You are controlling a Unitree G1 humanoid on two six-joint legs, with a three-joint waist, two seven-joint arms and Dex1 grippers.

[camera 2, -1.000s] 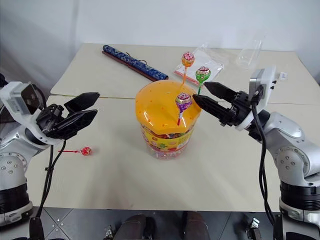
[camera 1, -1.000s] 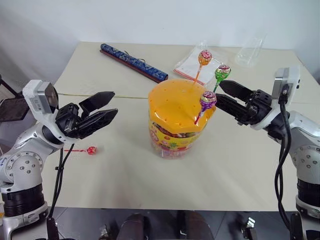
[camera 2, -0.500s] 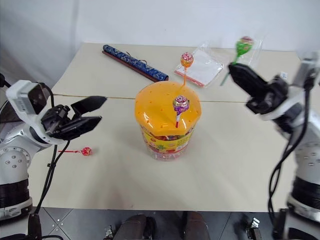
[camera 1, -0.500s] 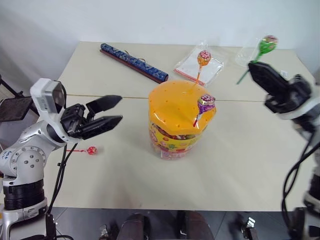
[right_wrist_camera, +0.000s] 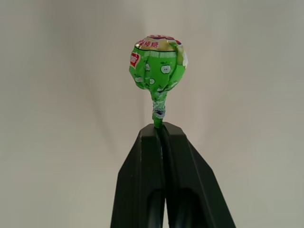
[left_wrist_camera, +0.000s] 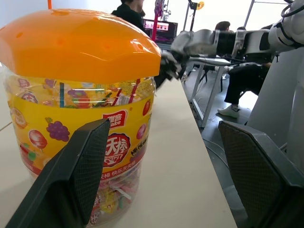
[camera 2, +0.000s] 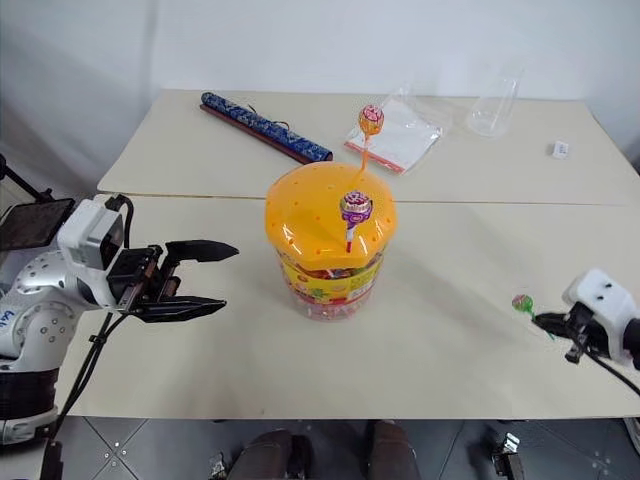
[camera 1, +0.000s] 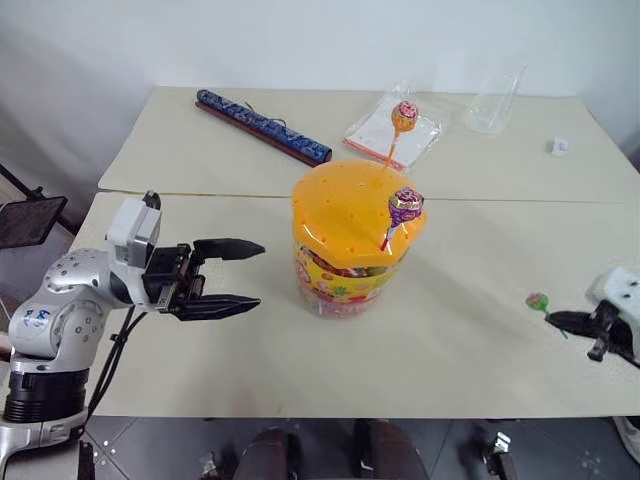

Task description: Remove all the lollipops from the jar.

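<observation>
While the right gripper (right_wrist_camera: 161, 130) sits low at the table's right edge, here's the rundown:

Right gripper: clenched on the stick of the green lollipop (right_wrist_camera: 157, 66); the candy head pokes out past the tips, just above the table (camera 1: 480, 320).

Left gripper (camera 1: 245, 275): fingers spread wide, holding nothing, level and aimed at the jar (camera 1: 350, 240) from its left side, not touching it.

Jar: mid-table, orange lid (left_wrist_camera: 80, 42) on, plenty of candy inside under the label.

Still in the lid: purple lollipop (camera 1: 405, 205) near the front right, orange lollipop (camera 1: 404, 116) at the back, both sticks upright in the holes.

Other stuff: blue roll (camera 1: 262, 125), plastic bag (camera 1: 385, 130) and clear cup (camera 1: 495, 100) along the far side, all well apart from the action.

Progress: I'd say roughly halfway, two left standing in the lid.

Step in hand: dropping off the green one, I reckon.

How to do it well: lower till the head rests on the table, then let go, so it doesn't roll off that near edge. Keep it well apart from the jar. Left gripper could steady the jar for the next pull, since a light tub might tip or lift with the stick.
</observation>
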